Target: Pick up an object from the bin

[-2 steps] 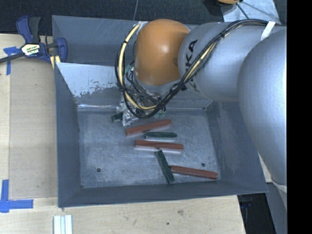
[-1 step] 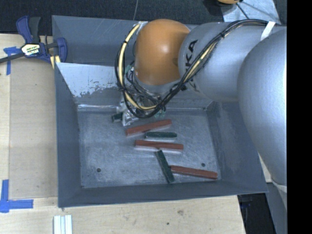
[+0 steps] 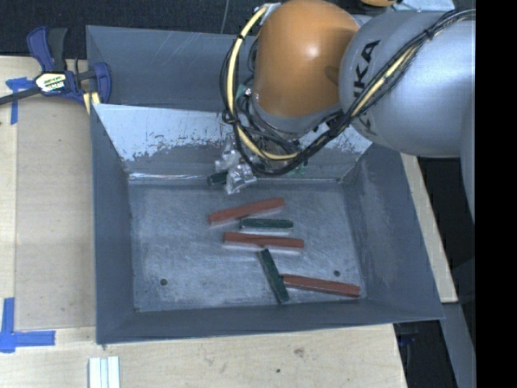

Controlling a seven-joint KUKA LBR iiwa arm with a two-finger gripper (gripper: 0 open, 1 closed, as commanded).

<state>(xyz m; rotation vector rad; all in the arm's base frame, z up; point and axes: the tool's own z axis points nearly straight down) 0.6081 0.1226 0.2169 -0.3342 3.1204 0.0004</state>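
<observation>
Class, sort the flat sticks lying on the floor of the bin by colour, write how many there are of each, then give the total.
Red-brown sticks: 3
Dark green sticks: 2
Total: 5

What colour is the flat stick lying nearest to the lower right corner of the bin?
The stick is reddish brown; the camera view shows it best.
</observation>
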